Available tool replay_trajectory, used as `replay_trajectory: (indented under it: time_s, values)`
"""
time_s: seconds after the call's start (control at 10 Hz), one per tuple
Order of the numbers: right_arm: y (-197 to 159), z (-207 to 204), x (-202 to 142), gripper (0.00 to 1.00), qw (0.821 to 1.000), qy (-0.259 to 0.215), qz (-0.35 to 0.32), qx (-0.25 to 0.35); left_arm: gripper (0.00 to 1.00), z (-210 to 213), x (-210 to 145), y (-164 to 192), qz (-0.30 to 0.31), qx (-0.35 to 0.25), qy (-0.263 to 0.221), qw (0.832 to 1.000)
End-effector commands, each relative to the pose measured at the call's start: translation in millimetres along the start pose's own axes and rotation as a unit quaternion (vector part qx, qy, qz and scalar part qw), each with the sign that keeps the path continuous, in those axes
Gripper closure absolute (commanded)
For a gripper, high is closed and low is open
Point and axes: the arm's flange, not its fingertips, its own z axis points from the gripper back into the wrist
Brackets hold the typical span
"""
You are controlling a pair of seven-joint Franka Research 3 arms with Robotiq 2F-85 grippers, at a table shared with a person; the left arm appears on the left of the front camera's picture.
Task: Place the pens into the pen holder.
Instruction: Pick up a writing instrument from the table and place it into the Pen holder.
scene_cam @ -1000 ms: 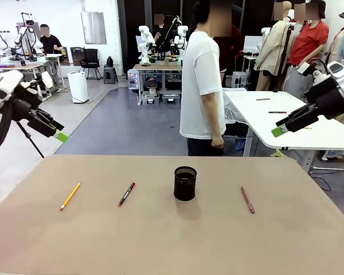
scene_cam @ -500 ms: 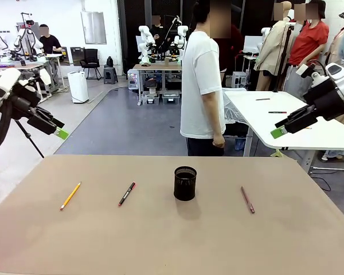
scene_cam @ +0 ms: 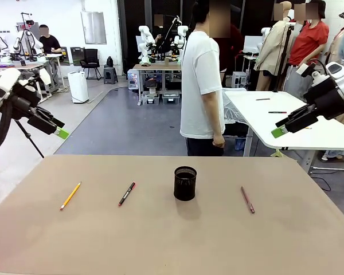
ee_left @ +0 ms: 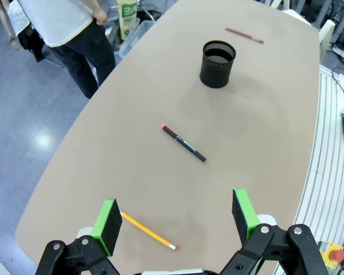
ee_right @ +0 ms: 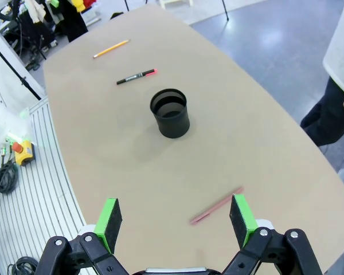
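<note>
Upright at the table's middle stands the black mesh pen holder (scene_cam: 184, 183) (ee_left: 218, 63) (ee_right: 170, 112). Left of it lie the yellow-orange pencil (scene_cam: 70, 196) (ee_left: 147, 231) (ee_right: 110, 48) and the dark pen with red tips (scene_cam: 126, 193) (ee_left: 184, 144) (ee_right: 135, 77). The reddish-brown pen (scene_cam: 247, 199) (ee_left: 244, 35) (ee_right: 215, 205) lies to the holder's right. My left gripper (scene_cam: 60, 134) (ee_left: 176, 224) hangs open high over the table's left edge. My right gripper (scene_cam: 278, 131) (ee_right: 175, 219) hangs open high on the right. Both hold nothing.
A person in a white shirt (scene_cam: 202, 80) stands at the table's far edge, side-on. A white table (scene_cam: 286, 114) with a few small items stands behind on the right. The tan tabletop (scene_cam: 172, 235) is bare around the pens.
The left gripper has stayed still over the second. The right arm, the pens and the holder have stayed where they were.
</note>
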Motion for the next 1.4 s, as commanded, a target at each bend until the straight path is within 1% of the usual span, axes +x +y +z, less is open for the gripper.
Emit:
replay_trajectory:
  time_s: [0.0,1.3]
  values:
    - [0.1,0.1,-0.1,0.00,1.000,-0.002,-0.002,0.001,0.00,0.4,0.1,-0.1,0.002,-0.001,-0.001,1.000]
    - [0.1,0.1,-0.1,0.00,1.000,-0.002,-0.002,0.001,0.00,0.4,0.1,-0.1,0.002,-0.001,-0.001,1.000]
